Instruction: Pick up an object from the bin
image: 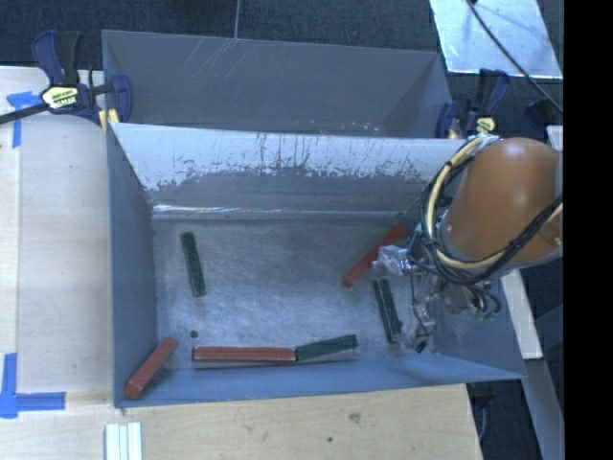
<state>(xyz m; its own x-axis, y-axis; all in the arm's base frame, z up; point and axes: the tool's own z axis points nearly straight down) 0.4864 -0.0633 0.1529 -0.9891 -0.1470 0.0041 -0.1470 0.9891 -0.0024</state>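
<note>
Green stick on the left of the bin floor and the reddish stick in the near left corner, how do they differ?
Colour: the green stick is dark green, the reddish stick brick red. Pose: the green stick runs almost straight up the view; the reddish stick lies slanted. Place: the green stick is on open floor, the reddish stick in the bin corner. Both are slim bars, but only the green one lies flat.

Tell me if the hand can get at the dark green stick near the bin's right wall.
Probably yes. The hand hangs right beside the dark green stick, and nothing lies on it. The bin's right wall is close, which could crowd the grasp.
</note>
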